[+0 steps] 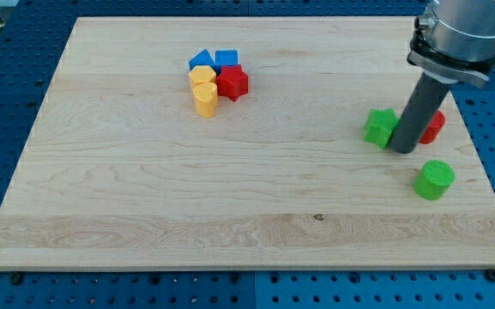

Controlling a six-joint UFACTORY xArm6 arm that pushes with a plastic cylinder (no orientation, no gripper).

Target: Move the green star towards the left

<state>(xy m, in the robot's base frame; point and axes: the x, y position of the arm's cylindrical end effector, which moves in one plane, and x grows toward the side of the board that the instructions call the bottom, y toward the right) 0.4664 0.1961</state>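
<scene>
The green star (379,126) lies on the wooden board (144,197) at the view's right. My tip (404,150) stands right against the star's right side, between it and a red block (435,127) that the rod partly hides. A green cylinder (434,179) lies below and to the right of my tip.
A tight cluster sits at the view's upper middle: a blue triangular block (200,60), a blue block (226,58), a red star (232,82), and two yellow blocks (202,76) (205,99). The board's right edge is close to the green cylinder.
</scene>
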